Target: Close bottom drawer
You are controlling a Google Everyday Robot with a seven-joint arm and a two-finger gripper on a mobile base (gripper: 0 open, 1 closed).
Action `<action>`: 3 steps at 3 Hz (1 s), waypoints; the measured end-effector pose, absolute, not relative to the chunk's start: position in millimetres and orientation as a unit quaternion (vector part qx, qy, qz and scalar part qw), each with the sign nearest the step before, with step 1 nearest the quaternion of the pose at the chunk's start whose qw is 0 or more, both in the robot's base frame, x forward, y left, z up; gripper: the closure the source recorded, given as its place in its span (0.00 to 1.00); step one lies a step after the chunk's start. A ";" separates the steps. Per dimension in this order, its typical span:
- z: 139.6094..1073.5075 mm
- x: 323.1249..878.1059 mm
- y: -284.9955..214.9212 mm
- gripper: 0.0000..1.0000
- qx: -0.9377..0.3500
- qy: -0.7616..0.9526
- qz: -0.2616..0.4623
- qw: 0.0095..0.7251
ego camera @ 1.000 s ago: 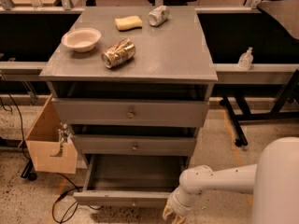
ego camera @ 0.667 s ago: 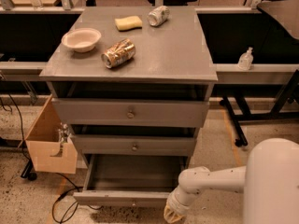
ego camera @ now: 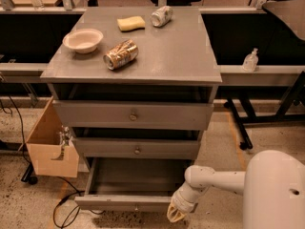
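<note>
The grey cabinet (ego camera: 133, 61) has three drawers. The bottom drawer (ego camera: 128, 202) is pulled well out, its empty inside showing, its slim front near the lower edge of the view with a small knob at the centre. The middle drawer (ego camera: 137, 149) and the top drawer (ego camera: 133, 115) stand slightly out. My gripper (ego camera: 175, 214) hangs at the end of the white arm (ego camera: 214, 180), just off the right end of the bottom drawer's front, at floor level.
On the cabinet top lie a white bowl (ego camera: 82, 39), a crushed can (ego camera: 120, 54), a yellow sponge (ego camera: 131, 23) and a silver can (ego camera: 161, 15). A cardboard box (ego camera: 50, 144) stands at the cabinet's left. A bottle (ego camera: 249, 60) stands on the right shelf. Cables lie on the floor at left.
The view is unchanged and the arm has shifted slightly. The gripper stays by the drawer's right front corner; the drawer stands as far out as before.
</note>
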State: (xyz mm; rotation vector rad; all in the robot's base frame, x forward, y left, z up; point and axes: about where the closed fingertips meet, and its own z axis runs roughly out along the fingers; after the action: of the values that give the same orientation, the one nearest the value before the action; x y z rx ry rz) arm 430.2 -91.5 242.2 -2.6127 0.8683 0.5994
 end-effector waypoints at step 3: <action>192.8 438.3 -87.6 1.00 -0.961 0.231 0.115 0.103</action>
State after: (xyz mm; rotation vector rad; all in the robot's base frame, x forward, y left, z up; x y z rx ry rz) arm 438.3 -87.6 192.8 -2.8351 0.6818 0.3393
